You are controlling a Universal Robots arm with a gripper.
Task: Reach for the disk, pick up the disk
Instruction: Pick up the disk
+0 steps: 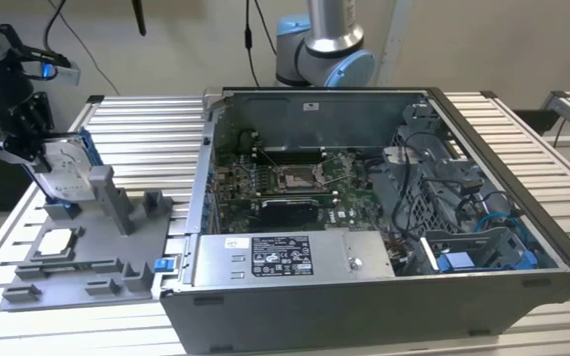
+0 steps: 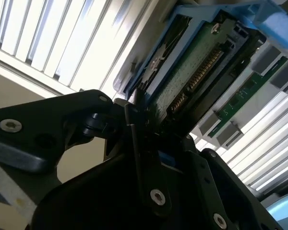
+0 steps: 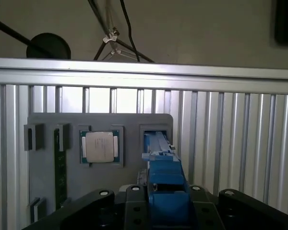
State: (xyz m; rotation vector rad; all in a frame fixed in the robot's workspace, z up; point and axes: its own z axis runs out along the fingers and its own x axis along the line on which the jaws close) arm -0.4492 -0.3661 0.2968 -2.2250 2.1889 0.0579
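At nine o'clock from the computer case [image 1: 384, 222] in the exterior view, the gripper [image 1: 38, 157] had its fingers clamped on the upright disk [image 1: 67, 174] at the grey fixture [image 1: 77, 274].

You are not getting any readable text here: the black-and-white sticker [image 1: 281, 254] on the long silver box [image 1: 364, 258] inside the computer case [image 1: 364, 315] is showing rows of print and symbols too small to make out, and the small white tag [image 1: 311, 106] on the case's rear wall is reading as a blank patch. The disk [image 1: 67, 167] is showing a pale face in the exterior view and the square silver chip [image 3: 100, 146] is lying face up, yet nothing on either is coming through as letters or numbers.
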